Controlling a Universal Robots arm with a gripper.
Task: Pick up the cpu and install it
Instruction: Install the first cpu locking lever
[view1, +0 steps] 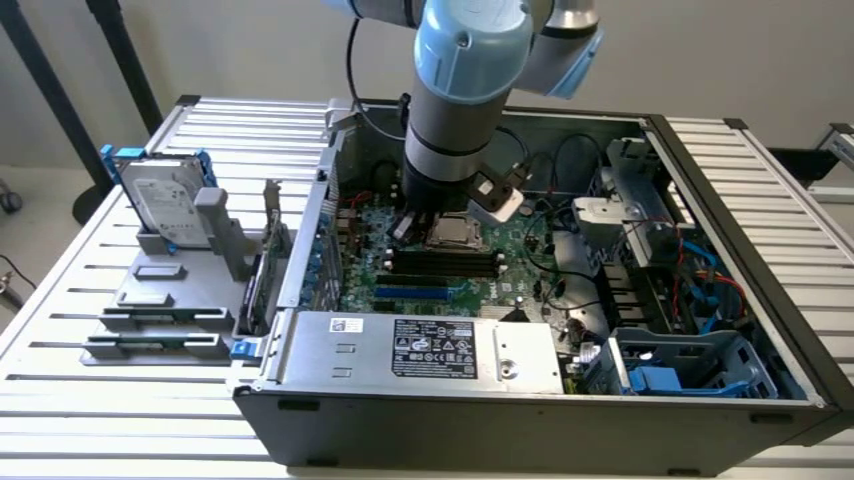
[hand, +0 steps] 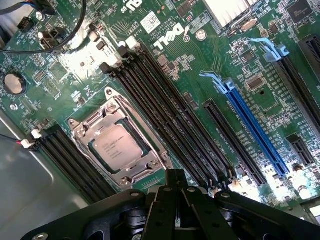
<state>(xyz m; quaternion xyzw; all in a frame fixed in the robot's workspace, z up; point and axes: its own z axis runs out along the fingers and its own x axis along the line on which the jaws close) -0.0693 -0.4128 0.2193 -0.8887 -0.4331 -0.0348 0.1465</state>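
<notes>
With the cpu (hand: 119, 148) already lying flat in its socket (hand: 116, 146) on the board (hand: 210, 55), the pick and the placing look done; my read is that this is the tail of the install step. The metal socket frame sits around the chip, which looks square to it. I cannot tell whether the frame is latched.

The gripper (hand: 175, 187) hangs just above the board, right beside the socket, over the edge of the long black memory slots (hand: 170, 110). Its fingers look drawn together and carry nothing.

Next move, as a judgement: it calls for confirming the chip is fully seated, with clearance kept from the slots next to the socket.

Containers:
- Case (view1: 534, 405), open on top, lies on a slatted table (view1: 134, 400). Inside: board in the middle, arm (view1: 461, 100) reaching down into it in the exterior view.
- Power supply (view1: 427, 350) along the near edge of the case.
- Blue plastic caddy (view1: 694, 365) in the near corner on the exterior view's right, with cables beside it.
- Grey rack (view1: 174, 290) outside the case on the exterior view's left holds an upright silver drive (view1: 163, 205) with blue brackets.

Risk: the gripper is close to the slots, so a sideways drift could clip them.
</notes>
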